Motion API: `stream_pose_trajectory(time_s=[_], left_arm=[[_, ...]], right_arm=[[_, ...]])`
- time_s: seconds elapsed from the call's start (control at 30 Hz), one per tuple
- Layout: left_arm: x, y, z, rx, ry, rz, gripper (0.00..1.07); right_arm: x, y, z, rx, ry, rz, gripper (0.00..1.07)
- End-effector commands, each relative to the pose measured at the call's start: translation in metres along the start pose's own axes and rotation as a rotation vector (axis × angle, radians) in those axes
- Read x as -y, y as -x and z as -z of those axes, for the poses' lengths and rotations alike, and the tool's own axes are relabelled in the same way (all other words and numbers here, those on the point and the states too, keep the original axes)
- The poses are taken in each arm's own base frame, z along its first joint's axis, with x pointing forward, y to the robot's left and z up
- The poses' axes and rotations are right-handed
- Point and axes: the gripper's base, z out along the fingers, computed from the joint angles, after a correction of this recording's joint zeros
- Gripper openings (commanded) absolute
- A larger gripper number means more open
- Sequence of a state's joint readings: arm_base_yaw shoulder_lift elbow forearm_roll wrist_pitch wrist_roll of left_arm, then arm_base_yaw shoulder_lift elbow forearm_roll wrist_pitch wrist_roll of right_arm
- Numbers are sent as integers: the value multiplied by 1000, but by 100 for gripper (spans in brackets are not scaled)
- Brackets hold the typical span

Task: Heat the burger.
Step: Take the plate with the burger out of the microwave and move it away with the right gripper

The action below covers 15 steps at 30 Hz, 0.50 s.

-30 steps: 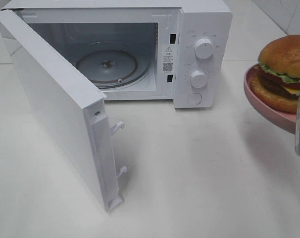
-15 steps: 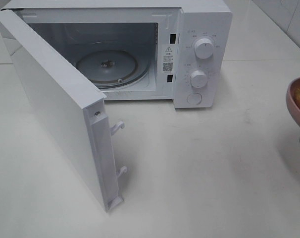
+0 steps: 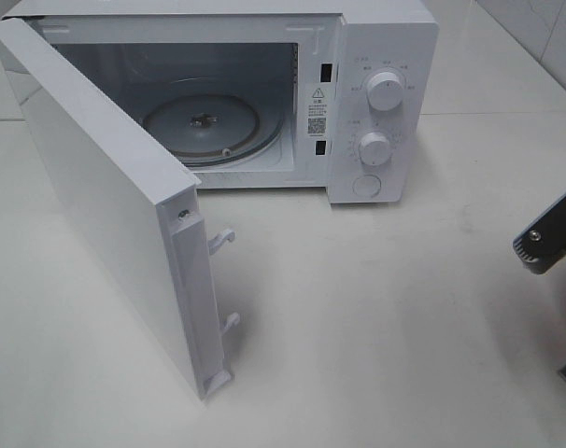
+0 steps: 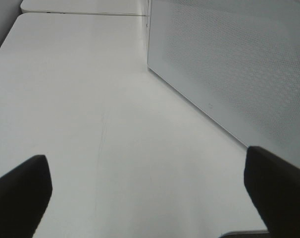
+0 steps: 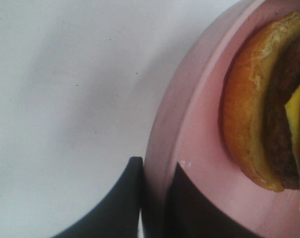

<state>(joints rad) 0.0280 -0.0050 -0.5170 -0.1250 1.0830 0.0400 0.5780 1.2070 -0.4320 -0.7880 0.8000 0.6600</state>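
we see our right arm only as a grey metal piece cut off at the right edge of the high view, well clear of the white microwave oven, whose door stands swung open over the pale tabletop. our right gripper itself is outside that view; its wrist camera shows the two dark fingers clenched on the rim of the round pink plate, one finger on the outer side of the rim and the other on the inner side, with the rim pinched between them

our left gripper hangs high over the tabletop with its jaws spread wide and nothing between them; only the two dark fingertips show at the corners of its wrist view, and the perforated white panel of the door rises ahead of the jaws, off to one side

the burger lies on the plate just beyond the inner finger of the right gripper, not touching it. it is cropped by the picture edge: we make out a glossy golden-brown bun, a dark patty and a sliver of yellow cheese, all a little blurred at this close range. the high view does not show the burger or the plate at all; the glass turntable inside the oven is bare
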Motion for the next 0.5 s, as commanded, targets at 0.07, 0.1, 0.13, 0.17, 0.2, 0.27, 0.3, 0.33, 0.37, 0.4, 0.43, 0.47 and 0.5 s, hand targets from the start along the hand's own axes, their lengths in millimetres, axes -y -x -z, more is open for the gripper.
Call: stream_pose_trajectory(time_s=[0.07, 0.1, 0.13, 0.17, 0.2, 0.27, 0.3, 0.33, 0.37, 0.4, 0.43, 0.47, 0.5], left_arm=[[0, 0, 1, 17, 2, 2, 98], [0, 0, 1, 17, 2, 2, 98], [0, 0, 1, 17, 2, 2, 98], [0, 0, 1, 17, 2, 2, 98], [0, 0, 1, 17, 2, 2, 98], [0, 0, 1, 17, 2, 2, 98], [0, 0, 1, 17, 2, 2, 98], [0, 0, 1, 17, 2, 2, 98], [0, 0, 1, 17, 2, 2, 98], [0, 0, 1, 17, 2, 2, 98], [0, 0, 1, 17, 2, 2, 98], [0, 0, 1, 17, 2, 2, 98], [0, 0, 1, 17, 2, 2, 98]], right_arm=[[-1, 7, -9, -1, -70, -93, 2], [-3, 9, -14, -17, -82, -119, 2], [-3, 9, -14, -17, -82, -119, 2], [-4, 9, -16, -25, -87, -129, 2], [-8, 10, -22, -47, -96, -143, 2], [-9, 10, -24, -57, -100, -146, 2], [-9, 10, -24, -57, -100, -146, 2], [-12, 11, -29, -75, -105, -144, 2], [-17, 13, -34, -92, -98, -141, 2], [-17, 13, -34, -92, -98, -141, 2], [-19, 14, -37, -100, -97, -137, 2], [-19, 14, -37, -100, -97, -137, 2], [-23, 16, -42, -118, -98, -125, 2]])
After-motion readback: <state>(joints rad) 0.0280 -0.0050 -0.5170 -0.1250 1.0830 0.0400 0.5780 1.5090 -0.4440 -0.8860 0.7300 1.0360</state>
